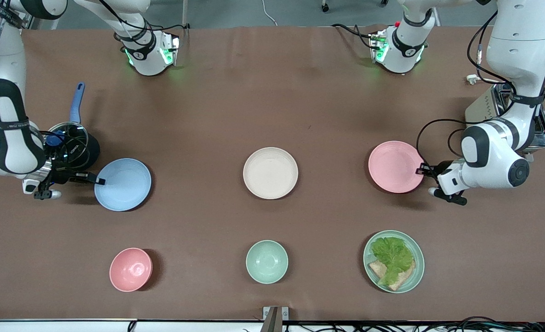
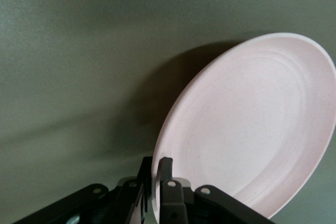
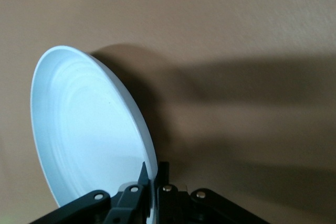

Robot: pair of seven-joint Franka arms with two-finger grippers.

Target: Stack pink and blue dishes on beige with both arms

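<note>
1. Brown counter [image 1: 217, 101] carries a shallow round matte cream-beige plate [image 1: 270, 173] at its middle.
2. Left hand [image 1: 423, 169] is clamped on the rim of a shallow round pale pink plate [image 1: 394, 166], toward the left arm's end.
3. Right hand [image 1: 98, 180] is clamped on the rim of a shallow round pale blue plate [image 1: 124, 184], toward the right arm's end.
4. Both held plates cast shadows on the counter beneath them.

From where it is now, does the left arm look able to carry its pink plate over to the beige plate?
Probably yes. The left gripper is shut on the pink plate at its rim, and only bare table shows between it and the beige plate. The right gripper holds the blue plate at the right arm's end.
</note>
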